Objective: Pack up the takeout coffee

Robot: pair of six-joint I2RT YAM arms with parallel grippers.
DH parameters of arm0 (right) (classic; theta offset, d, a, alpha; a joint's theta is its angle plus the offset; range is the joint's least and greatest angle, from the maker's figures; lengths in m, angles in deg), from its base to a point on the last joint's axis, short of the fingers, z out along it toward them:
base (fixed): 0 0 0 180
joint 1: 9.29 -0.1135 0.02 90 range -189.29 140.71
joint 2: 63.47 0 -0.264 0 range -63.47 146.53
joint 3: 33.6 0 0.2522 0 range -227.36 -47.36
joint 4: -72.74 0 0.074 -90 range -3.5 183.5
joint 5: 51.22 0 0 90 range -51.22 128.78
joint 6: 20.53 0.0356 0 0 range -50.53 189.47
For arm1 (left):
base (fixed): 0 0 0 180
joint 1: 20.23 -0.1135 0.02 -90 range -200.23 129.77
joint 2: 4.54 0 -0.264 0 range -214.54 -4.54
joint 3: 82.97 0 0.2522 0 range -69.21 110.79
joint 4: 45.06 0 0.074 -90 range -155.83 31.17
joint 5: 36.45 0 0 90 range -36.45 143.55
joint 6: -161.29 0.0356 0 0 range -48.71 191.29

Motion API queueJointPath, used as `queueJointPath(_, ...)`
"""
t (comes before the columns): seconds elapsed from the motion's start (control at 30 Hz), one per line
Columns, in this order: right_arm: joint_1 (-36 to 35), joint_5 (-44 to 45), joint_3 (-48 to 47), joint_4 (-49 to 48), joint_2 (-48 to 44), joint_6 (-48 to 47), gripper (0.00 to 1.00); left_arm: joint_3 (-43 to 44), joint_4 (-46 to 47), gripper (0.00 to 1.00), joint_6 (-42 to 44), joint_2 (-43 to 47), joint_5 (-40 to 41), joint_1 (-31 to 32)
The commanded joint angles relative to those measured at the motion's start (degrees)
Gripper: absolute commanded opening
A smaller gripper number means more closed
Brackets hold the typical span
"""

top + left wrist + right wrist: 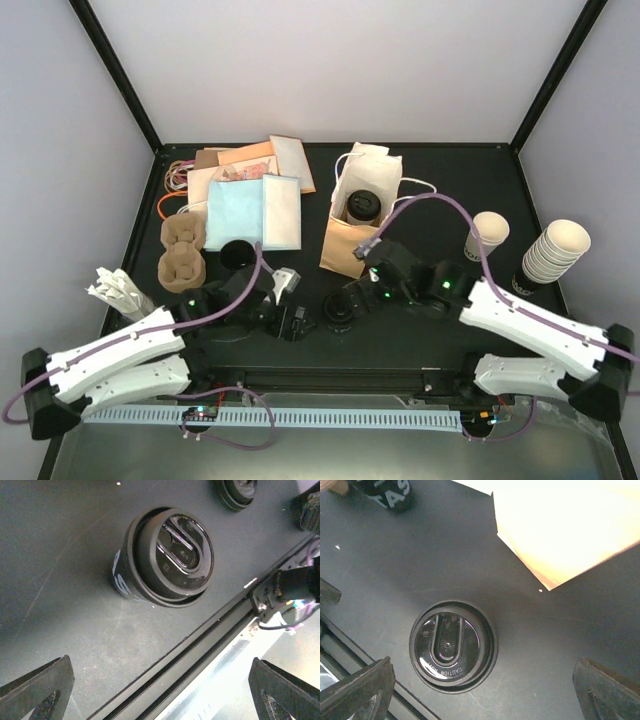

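Observation:
The takeout coffee [170,555] stands on the dark table, a cup with a round black lid and a dark side with white lettering. It is just ahead of my left gripper [162,692] [292,322], which is open with nothing between its fingers. The right wrist view catches the same cup [390,495] left of centre. My right gripper [482,690] [345,305] hangs open over a black lid [452,647] [235,492]. Whether that lid is loose or on a cup I cannot tell.
A brown paper bag [345,250] [560,530] stands open behind the grippers with a lidded cup [362,207] inside. Stacked cups [555,250] and a single cup [487,235] stand right. Cup carriers [184,250], napkins [250,210] and a black disc [237,255] lie left. The table's front rail [200,650] is close.

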Motion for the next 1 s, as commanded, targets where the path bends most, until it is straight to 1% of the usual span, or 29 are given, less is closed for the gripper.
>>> queueJointPath(0.0,4.5,-7.6,10.1,-11.3,-8.8,5.4,0.99,8.2,-6.5,0.99,0.3,-6.7,12.9,5.9)
queueJointPath(0.13,9.0,-12.6,18.9,-17.3,-14.2,8.5,0.99,15.7,-9.9,0.99,1.7,-15.1,17.4,10.7)
queueJointPath(0.3,14.6,-18.4,24.6,-21.3,-15.3,9.9,0.97,23.8,-13.0,0.99,4.4,-24.3,19.7,13.4)
queueJointPath(0.37,16.5,-20.8,26.9,-23.6,-16.3,11.4,0.93,26.7,-14.2,0.99,6.1,-27.1,20.8,13.8)
queueJointPath(0.43,18.9,-23.4,29.6,-27.0,-17.3,12.8,0.88,29.2,-15.1,0.97,8.1,-31.8,20.9,13.9)
queueJointPath(0.5,21.0,-25.7,31.9,-29.5,-18.3,14.2,0.83,31.0,-15.7,0.95,9.5,-34.4,20.9,13.9)
queueJointPath(0.57,22.5,-28.3,33.8,-32.0,-18.8,14.7,0.80,32.4,-16.1,0.95,10.9,-36.6,21.3,13.9)
queueJointPath(0.67,23.6,-29.8,35.0,-33.5,-18.7,14.8,0.76,34.3,-17.2,0.95,12.7,-39.9,22.5,13.9)
queueJointPath(0.8,23.8,-30.8,36.0,-34.9,-18.6,14.8,0.74,37.2,-19.3,0.96,14.8,-44.3,24.4,13.8)
queueJointPath(0.97,23.9,-30.5,36.8,-35.0,-18.5,14.5,0.74,38.5,-18.0,0.97,17.2,-46.2,22.5,13.5)
